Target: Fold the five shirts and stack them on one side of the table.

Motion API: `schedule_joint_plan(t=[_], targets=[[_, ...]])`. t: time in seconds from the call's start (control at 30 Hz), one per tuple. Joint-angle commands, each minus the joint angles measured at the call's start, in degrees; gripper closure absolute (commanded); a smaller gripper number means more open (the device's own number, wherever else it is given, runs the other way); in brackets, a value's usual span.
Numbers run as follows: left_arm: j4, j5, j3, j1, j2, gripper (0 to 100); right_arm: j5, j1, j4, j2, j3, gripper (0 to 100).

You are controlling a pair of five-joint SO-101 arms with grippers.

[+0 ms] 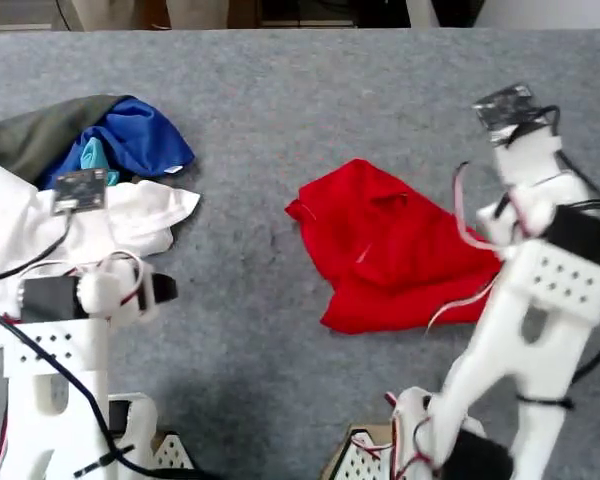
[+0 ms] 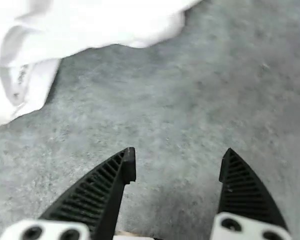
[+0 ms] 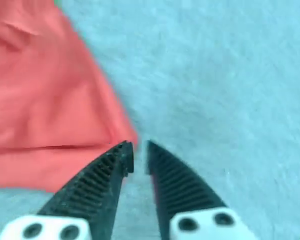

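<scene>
A crumpled red shirt (image 1: 390, 250) lies right of the table's middle. My right arm (image 1: 540, 260) stands over its right edge. In the right wrist view my right gripper (image 3: 137, 146) is shut to a thin slit, its tips at the corner of the red shirt (image 3: 45, 100), and I see no cloth between them. A white shirt (image 1: 130, 215) lies spread at the left under my left arm (image 1: 70, 300). My left gripper (image 2: 180, 157) hangs open over bare grey table, with the white shirt (image 2: 65, 30) beyond its tips.
Behind the white shirt lies a heap with a blue shirt (image 1: 135, 140), a dark grey shirt (image 1: 40, 135) and a bit of teal cloth (image 1: 92, 155). The grey table top (image 1: 280, 100) is bare between the heap and the red shirt.
</scene>
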Motion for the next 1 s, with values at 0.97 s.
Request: schedule_joint_plan(t=[0.97], targets=[[-3.60,-0.70,4.92,-4.04,-0.75,72,-10.46,-13.05,2.99,31.78,-6.11,99.7]])
